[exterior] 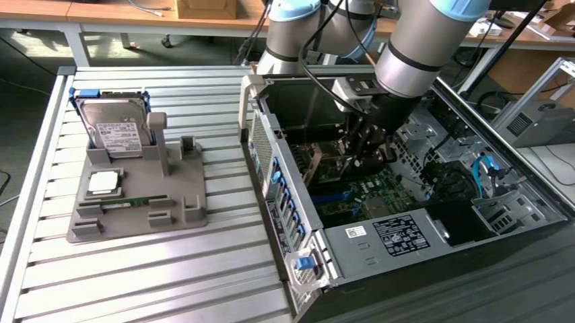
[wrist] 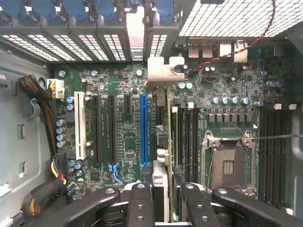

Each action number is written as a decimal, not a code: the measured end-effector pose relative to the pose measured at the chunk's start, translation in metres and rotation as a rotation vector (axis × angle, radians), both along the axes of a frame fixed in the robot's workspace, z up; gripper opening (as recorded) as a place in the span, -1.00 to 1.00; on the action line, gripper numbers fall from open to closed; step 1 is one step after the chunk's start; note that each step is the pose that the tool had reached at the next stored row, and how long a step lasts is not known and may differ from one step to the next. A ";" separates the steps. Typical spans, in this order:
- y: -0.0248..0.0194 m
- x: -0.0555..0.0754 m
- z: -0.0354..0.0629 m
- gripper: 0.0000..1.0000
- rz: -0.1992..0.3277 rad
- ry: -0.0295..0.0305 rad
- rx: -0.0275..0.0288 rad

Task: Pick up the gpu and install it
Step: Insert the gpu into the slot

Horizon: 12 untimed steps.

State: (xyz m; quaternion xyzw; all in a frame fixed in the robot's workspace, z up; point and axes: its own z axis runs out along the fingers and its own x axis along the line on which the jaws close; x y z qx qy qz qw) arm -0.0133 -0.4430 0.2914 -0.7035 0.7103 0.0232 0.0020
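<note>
My gripper (exterior: pixel 364 156) is down inside the open computer case (exterior: pixel 279 168), above the green motherboard (wrist: pixel 118 142). It is shut on the gpu (wrist: pixel 168 142), a thin dark card that the wrist view shows edge-on between the black fingers (wrist: pixel 139 201). The card's silvery bracket (wrist: pixel 164 71) points at the case's rear slot openings. The card hangs just beside the long blue slot (wrist: pixel 144 130), on the side toward the empty processor socket (wrist: pixel 228 165). I cannot tell whether its lower edge touches the board.
On the slatted table at the exterior view's left, a grey holder (exterior: pixel 134 215) carries a hard drive (exterior: pixel 117 131), a processor chip (exterior: pixel 104 182) and a green memory stick (exterior: pixel 126 200). The power supply (exterior: pixel 395 235) and cable bundles (wrist: pixel 42 104) crowd the case.
</note>
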 end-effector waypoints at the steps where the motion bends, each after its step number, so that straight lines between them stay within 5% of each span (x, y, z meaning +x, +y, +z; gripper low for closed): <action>1: -0.0003 -0.001 -0.0003 -0.45 0.000 0.0000 0.0000; 12: -0.0039 -0.003 -0.0025 -0.45 0.000 0.0001 -0.0019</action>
